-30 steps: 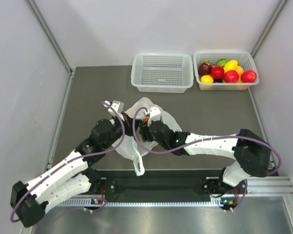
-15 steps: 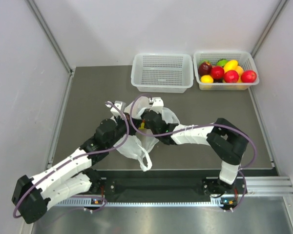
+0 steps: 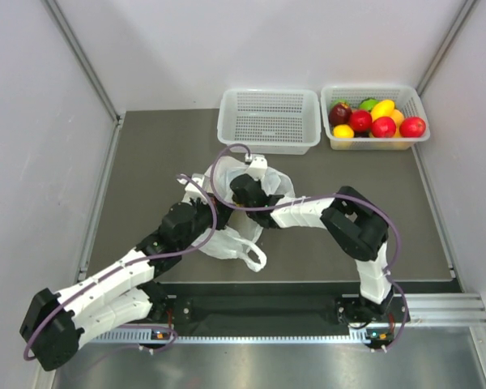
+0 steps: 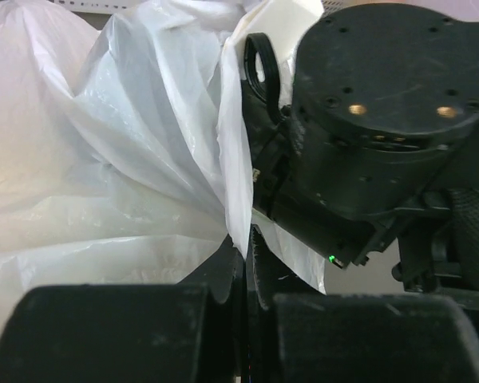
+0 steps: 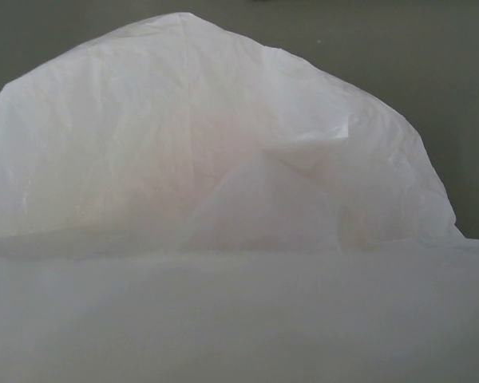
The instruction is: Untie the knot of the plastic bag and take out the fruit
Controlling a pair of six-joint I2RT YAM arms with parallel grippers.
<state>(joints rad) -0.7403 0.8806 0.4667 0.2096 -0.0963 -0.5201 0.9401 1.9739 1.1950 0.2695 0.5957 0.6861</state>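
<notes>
Plastic bag (image 3: 227, 241), just one, pinched by closed left tool (image 4: 244, 257); cannot tell for right tool (image 3: 257, 168).

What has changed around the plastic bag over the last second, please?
The right arm folded its elbow inward, and the right gripper pushed farther over the plastic bag toward the baskets. The left gripper sank a little, and the bag's loop handle swung rightward. Unchanged: the left gripper stays shut on the bag's film, and the baskets and heaped fruit sit as before.
</notes>
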